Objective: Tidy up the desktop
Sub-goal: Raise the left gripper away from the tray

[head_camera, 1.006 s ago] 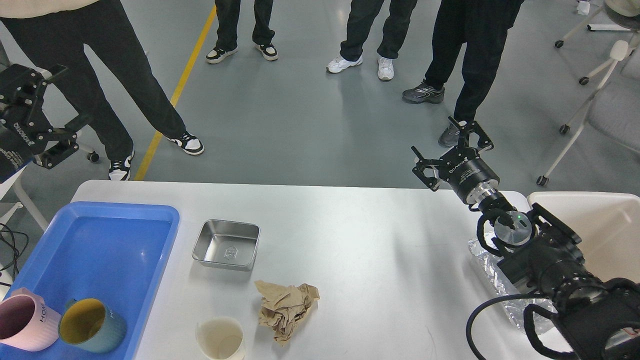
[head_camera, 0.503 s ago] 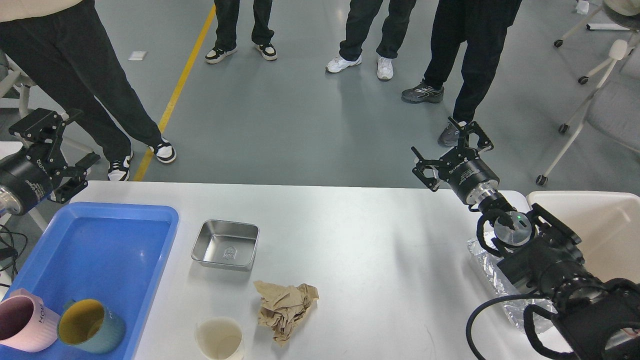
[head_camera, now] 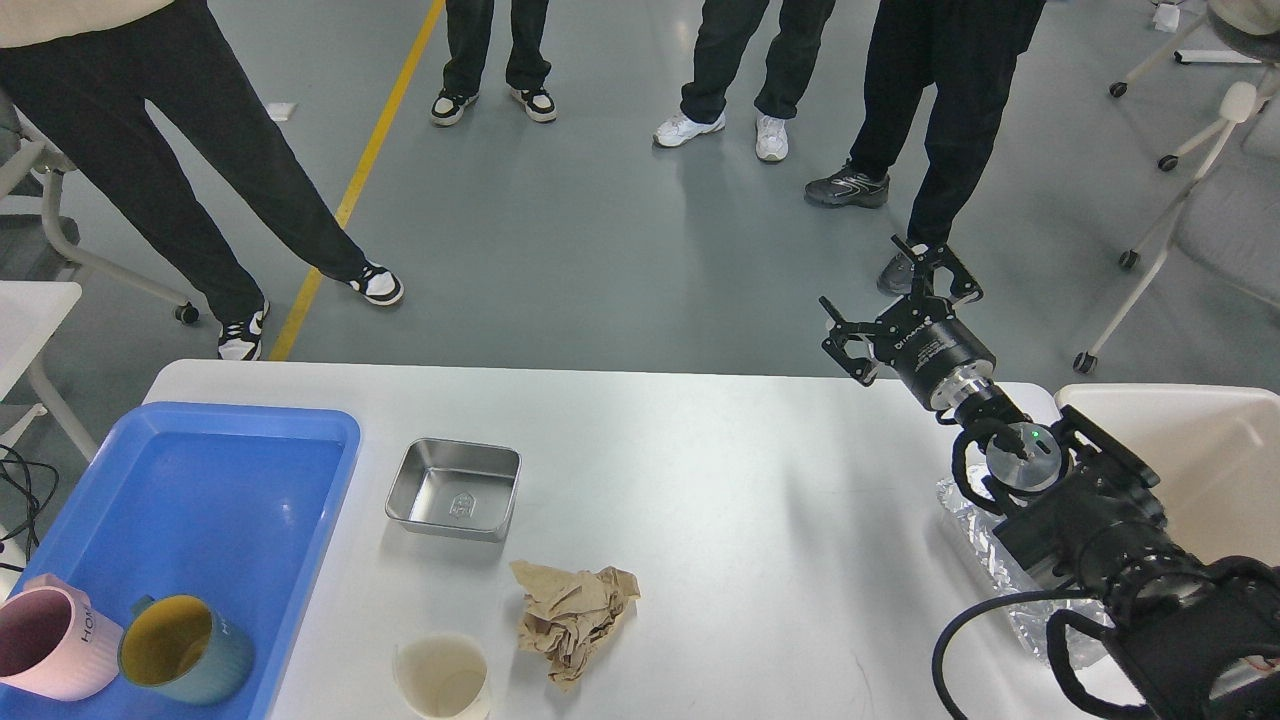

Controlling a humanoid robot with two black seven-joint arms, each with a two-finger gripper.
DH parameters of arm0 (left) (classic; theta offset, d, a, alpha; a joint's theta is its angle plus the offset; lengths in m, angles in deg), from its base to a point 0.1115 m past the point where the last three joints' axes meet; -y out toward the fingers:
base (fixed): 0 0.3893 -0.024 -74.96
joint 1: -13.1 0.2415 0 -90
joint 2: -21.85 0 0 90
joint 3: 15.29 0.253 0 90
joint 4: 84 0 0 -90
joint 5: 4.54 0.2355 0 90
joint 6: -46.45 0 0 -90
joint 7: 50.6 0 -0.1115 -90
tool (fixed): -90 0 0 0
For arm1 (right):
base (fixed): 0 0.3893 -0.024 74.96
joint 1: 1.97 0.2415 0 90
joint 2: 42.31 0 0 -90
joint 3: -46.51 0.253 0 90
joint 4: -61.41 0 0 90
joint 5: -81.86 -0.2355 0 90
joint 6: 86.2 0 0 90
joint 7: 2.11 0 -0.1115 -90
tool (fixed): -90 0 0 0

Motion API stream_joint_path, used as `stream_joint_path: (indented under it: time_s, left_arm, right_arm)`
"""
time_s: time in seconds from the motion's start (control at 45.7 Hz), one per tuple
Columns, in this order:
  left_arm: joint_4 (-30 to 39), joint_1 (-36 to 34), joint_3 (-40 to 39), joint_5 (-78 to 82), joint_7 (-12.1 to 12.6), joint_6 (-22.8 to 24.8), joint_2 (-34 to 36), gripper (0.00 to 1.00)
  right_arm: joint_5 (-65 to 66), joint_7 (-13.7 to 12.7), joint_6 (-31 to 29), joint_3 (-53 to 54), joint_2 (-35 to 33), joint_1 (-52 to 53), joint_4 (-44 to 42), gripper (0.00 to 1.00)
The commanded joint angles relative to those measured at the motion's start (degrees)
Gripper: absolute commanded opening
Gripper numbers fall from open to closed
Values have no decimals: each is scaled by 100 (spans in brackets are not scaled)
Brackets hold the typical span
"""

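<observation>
The white desktop (head_camera: 720, 480) fills the lower part of the head view. On it lie a crumpled brown paper (head_camera: 572, 618), a small steel tray (head_camera: 454, 489), a white paper cup (head_camera: 441, 678) at the near edge and a piece of crinkled foil (head_camera: 975, 545) under my right arm. My right gripper (head_camera: 895, 300) hovers open over the desk's far right edge, holding nothing. My left gripper is out of view.
A blue plastic tray (head_camera: 215, 480) at the left holds a pink mug (head_camera: 45, 645) and a yellow-lined teal mug (head_camera: 183, 650). A cream bin (head_camera: 1200, 450) stands at the right. Several people's legs (head_camera: 930, 120) stand beyond the desk, and a small white table (head_camera: 25, 315) is at the far left.
My left gripper, seen at the far left before, has dropped and left the view. The right arm has barely moved. A person at the left shifted their feet.
</observation>
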Motion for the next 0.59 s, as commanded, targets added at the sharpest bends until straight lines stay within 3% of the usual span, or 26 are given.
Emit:
stream_joint_path:
  time_s: [0.0, 0.262, 0.394, 0.569]
  left_arm:
    - [-75, 386, -910, -24, 575, 2, 257, 97]
    - [-242, 132, -1018, -86, 751, 2, 415, 96]
    - [-268, -333, -114, -217, 935, 2, 354, 96]
    - [-926, -2239, 1785, -779, 944, -1972, -6, 96]
  right_arm:
    - [78, -1, 4, -48, -18, -9, 0, 100]
    - [86, -1, 13, -66, -1, -18, 0, 100]
    - [86, 8, 13, -66, 52, -18, 0, 100]
    - [86, 8, 13, -66, 96, -18, 0, 100]
